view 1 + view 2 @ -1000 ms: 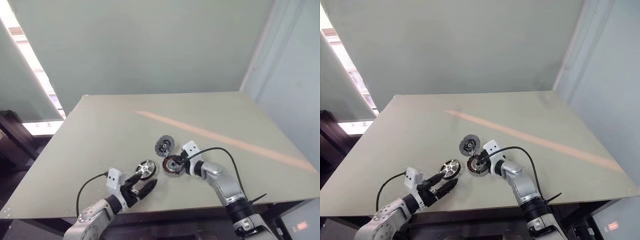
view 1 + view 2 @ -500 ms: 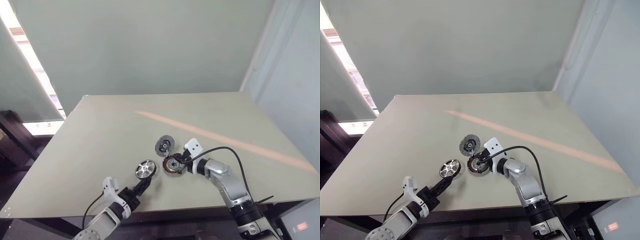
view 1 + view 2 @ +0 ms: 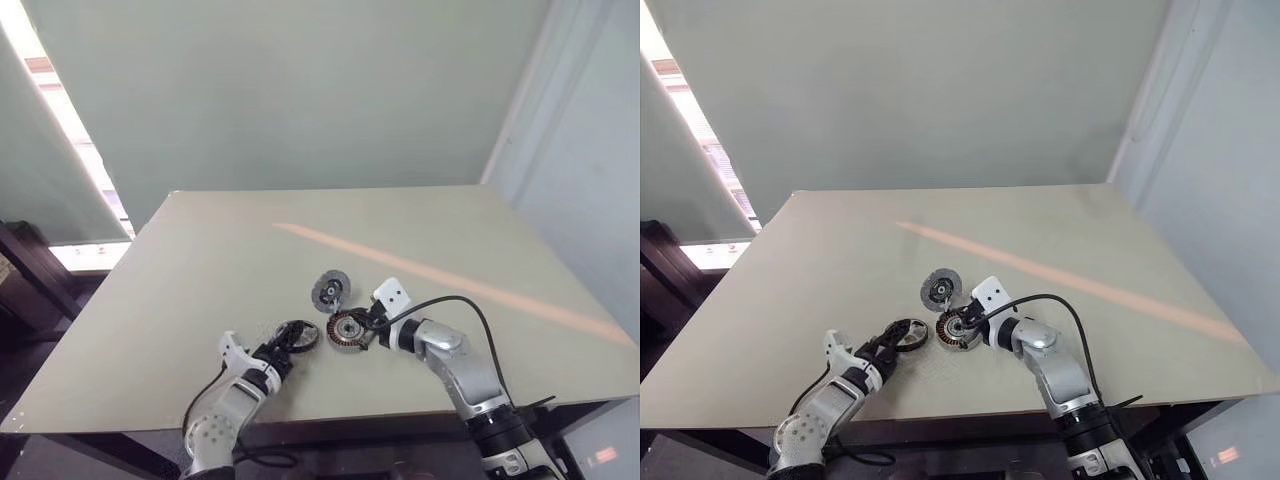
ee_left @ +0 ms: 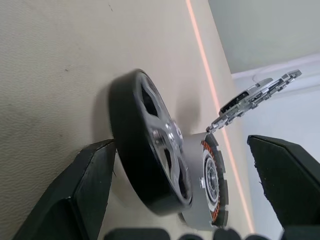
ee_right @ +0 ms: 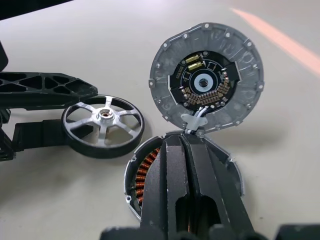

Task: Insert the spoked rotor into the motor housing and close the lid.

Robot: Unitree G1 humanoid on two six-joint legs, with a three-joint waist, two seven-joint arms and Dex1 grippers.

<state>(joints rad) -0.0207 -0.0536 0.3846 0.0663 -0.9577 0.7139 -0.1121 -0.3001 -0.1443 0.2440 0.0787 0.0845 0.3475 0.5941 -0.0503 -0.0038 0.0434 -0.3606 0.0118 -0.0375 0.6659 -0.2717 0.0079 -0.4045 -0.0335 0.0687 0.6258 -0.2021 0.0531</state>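
Shiny silver spoked rotor (image 5: 103, 126) lies on the beige table (image 3: 200, 270), between the spread fingers of the left gripper (image 3: 285, 343).

Its fingers stand on both sides of the wheel; I cannot tell if they touch it. Just beside sits the round copper-wound motor housing (image 3: 346, 330), with the clenched right gripper (image 3: 365, 324) over it. The grey round lid (image 5: 206, 84) stands open at the far edge of the housing.

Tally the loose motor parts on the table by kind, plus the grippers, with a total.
Spoked rotor: 1
Motor housing: 1
Lid: 1
Grippers: 2, the left gripper and the right gripper
Total: 5
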